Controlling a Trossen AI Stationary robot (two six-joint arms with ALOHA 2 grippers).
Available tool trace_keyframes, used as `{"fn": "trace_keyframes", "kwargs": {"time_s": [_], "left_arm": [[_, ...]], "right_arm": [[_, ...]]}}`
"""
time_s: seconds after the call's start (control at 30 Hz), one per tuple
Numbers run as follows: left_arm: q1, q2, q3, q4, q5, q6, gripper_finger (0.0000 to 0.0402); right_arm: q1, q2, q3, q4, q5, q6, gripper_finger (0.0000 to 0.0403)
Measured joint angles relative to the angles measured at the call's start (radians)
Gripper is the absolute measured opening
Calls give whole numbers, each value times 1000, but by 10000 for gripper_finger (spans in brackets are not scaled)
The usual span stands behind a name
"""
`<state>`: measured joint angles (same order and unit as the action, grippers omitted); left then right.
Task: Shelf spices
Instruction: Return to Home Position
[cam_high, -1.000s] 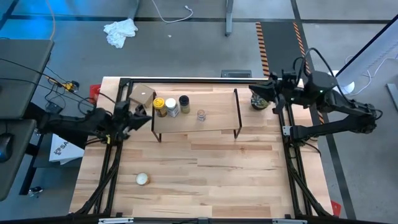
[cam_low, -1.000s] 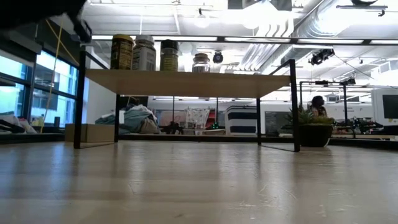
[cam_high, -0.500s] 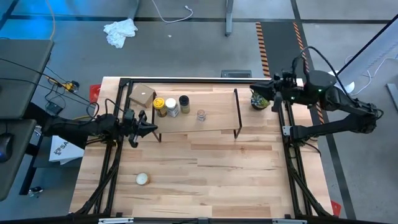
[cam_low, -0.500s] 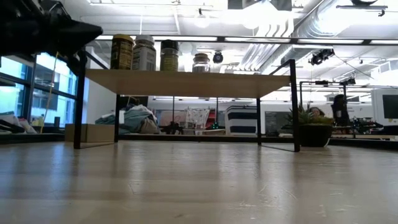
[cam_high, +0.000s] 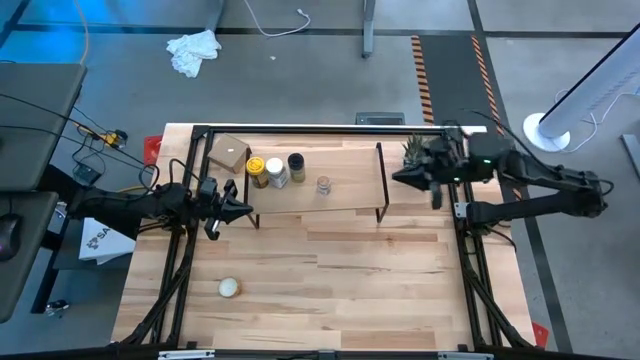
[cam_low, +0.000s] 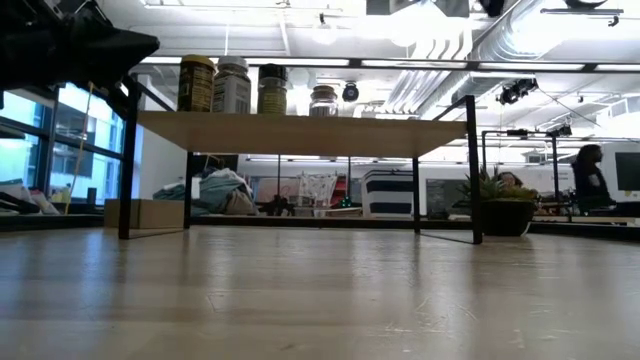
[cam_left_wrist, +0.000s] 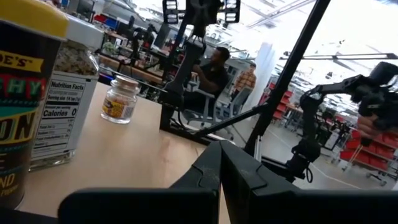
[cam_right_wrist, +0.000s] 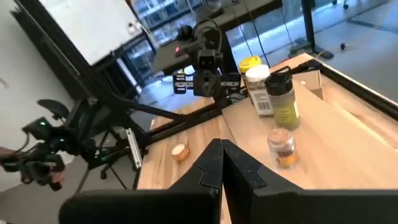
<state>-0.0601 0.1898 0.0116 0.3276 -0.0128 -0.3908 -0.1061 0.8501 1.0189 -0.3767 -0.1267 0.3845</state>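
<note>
1. Left gripper (cam_high: 240, 206): we see its fingers pressed together on nothing. It hangs just off the left end of the shelf (cam_high: 330, 203), above shelf-top height in the low view.
2. Right gripper (cam_high: 400, 178): also pressed together and empty, just off the shelf's right end.
3. We count four jars upright on the shelf's left half. The yellow jar (cam_high: 257, 170) stands nearest the left end, with the white-capped jar (cam_high: 275, 172) just beside it. The black-capped jar (cam_high: 296, 163) comes next. The small glass jar (cam_high: 323, 185) stands apart, toward the middle.
4. The shelf stands on the far half of the table (cam_high: 350, 270).
5. Around it we see:
   - A cardboard box (cam_high: 228, 153) sits behind the shelf's left end.
   - A potted plant (cam_high: 412, 150) stands behind the right gripper.
   - A small pale round thing (cam_high: 229, 288) lies near-left, well apart.
</note>
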Motion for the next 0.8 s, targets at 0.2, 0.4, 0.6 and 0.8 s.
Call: {"fn": "trace_keyframes", "kwargs": {"time_s": [0.2, 0.4, 0.6, 0.8], "left_arm": [[0, 0, 0, -4, 0, 0, 1], [0, 0, 0, -3, 0, 1, 1], [0, 0, 0, -3, 0, 1, 1], [0, 0, 0, -3, 0, 1, 1]], "right_arm": [[-7, -240, -207, 220, 2, -22, 0], [-8, -276, -547, 558, -4, -62, 0], [-64, -294, -843, 992, 13, -142, 0], [-122, -305, -1002, 1263, -86, -127, 0]]}}
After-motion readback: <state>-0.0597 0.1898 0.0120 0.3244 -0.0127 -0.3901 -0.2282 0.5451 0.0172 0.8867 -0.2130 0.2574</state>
